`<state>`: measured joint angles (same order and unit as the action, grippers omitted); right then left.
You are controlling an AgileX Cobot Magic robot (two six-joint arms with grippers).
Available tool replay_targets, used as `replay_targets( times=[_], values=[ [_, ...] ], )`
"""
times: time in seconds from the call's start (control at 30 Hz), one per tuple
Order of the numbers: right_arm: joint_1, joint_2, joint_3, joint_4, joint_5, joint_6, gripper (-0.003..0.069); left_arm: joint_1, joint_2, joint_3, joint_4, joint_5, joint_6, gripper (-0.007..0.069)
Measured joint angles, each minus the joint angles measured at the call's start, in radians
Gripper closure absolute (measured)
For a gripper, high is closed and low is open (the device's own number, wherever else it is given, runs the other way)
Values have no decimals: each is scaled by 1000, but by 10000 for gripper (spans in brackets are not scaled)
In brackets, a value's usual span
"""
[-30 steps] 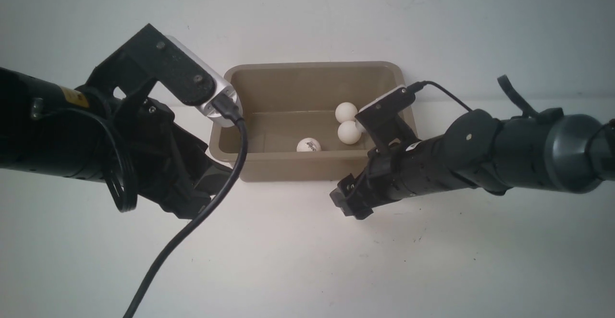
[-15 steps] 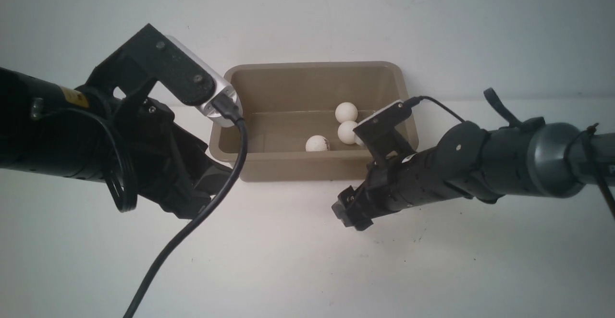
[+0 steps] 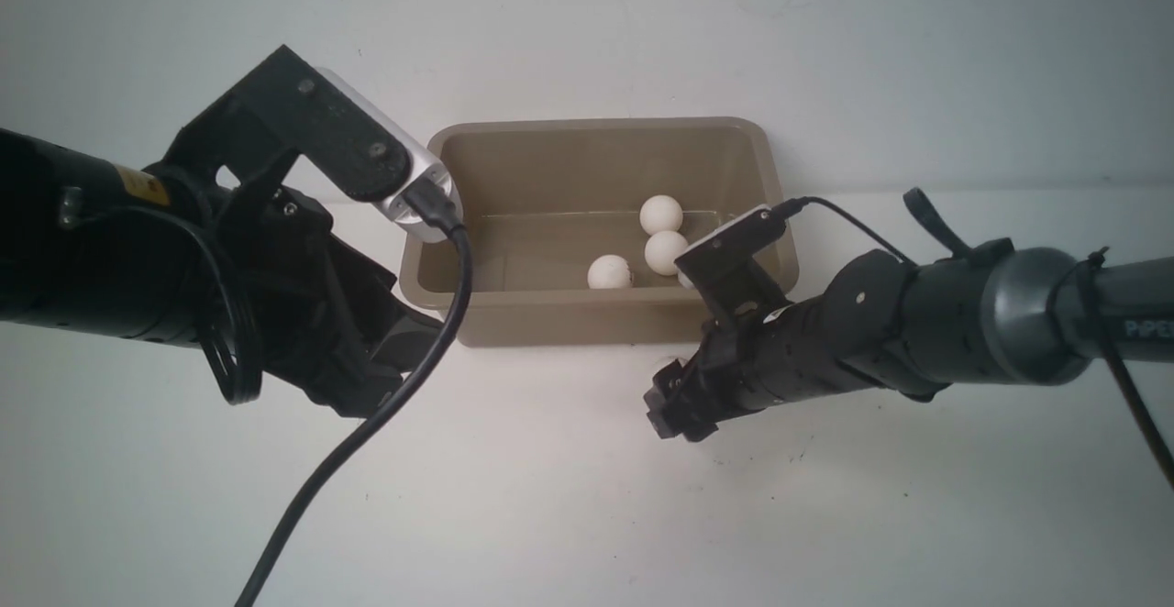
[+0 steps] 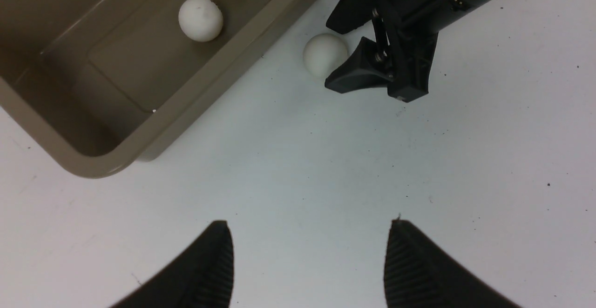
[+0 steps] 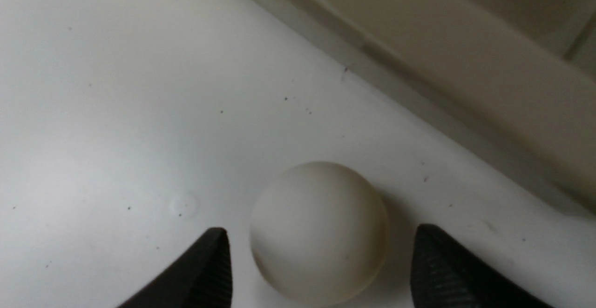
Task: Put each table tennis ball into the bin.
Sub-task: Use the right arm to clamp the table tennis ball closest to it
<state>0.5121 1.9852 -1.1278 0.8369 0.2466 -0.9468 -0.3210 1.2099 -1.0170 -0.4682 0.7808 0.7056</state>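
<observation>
Right wrist view, unlike front: table tennis ball (image 5: 319, 233) outside bin (image 5: 465, 89).

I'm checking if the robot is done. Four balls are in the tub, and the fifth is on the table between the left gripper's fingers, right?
No, wrong gripper. Four balls are in the tub, and the fifth ball is on the table between the fingers of the right gripper, not the left gripper. The right wrist view shows it.

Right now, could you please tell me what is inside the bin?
Four table tennis balls lie in the bin. The right arm's wrist camera covers its near right corner, so that part is hidden.
</observation>
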Motion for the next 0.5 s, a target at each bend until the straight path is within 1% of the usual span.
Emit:
replay_targets(
  times=[0.03, 0.07, 0.1, 0.33, 0.5],
  values=[
    [0, 0, 0, 0, -4, 0, 280, 0, 0, 0, 0, 0, 0, 230],
    [0, 0, 0, 0, -4, 0, 300, 0, 0, 0, 0, 0, 0, 230],
    [0, 0, 0, 0, -4, 0, 343, 0, 0, 0, 0, 0, 0, 230],
    [0, -4, 0, -1, 15, 0, 337, 0, 0, 0, 0, 0, 0, 230],
    [0, -86, 0, -6, 113, -28, 337, 0, 0, 0, 0, 0, 0, 230]
  ],
)
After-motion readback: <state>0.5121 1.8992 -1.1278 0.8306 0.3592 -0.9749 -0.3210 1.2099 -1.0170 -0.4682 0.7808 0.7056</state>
